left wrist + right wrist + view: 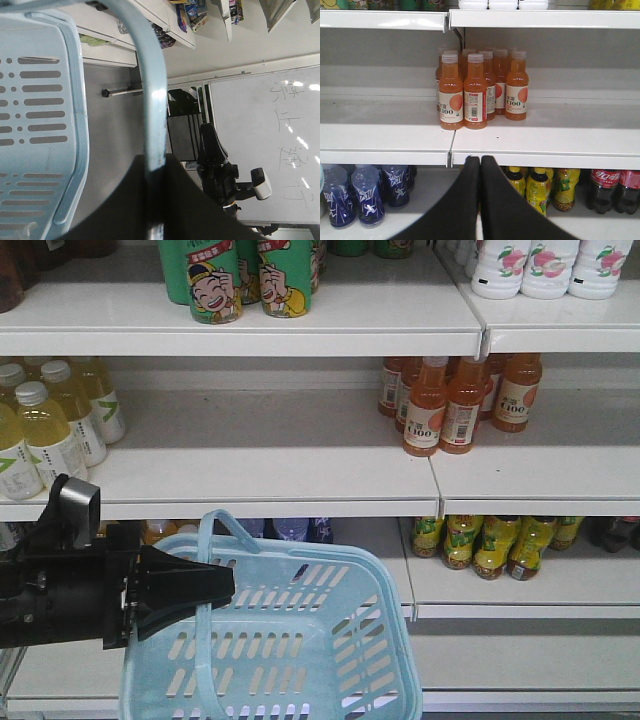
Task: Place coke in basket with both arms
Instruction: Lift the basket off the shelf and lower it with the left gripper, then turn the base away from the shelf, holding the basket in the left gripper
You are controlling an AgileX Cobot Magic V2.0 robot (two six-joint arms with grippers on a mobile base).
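Left wrist-mounted: left tool (155, 172) clamps basket handle (152, 90); right tool (480, 161) pressed closed.

The front camera is facing the shelves (250, 468) squarely, above the basket (372, 645). The left wrist camera, rolled sideways, is sitting against the basket's handle (155, 100). The right wrist camera is facing the orange bottles (475, 92) from nearer; the front view is sharing them.
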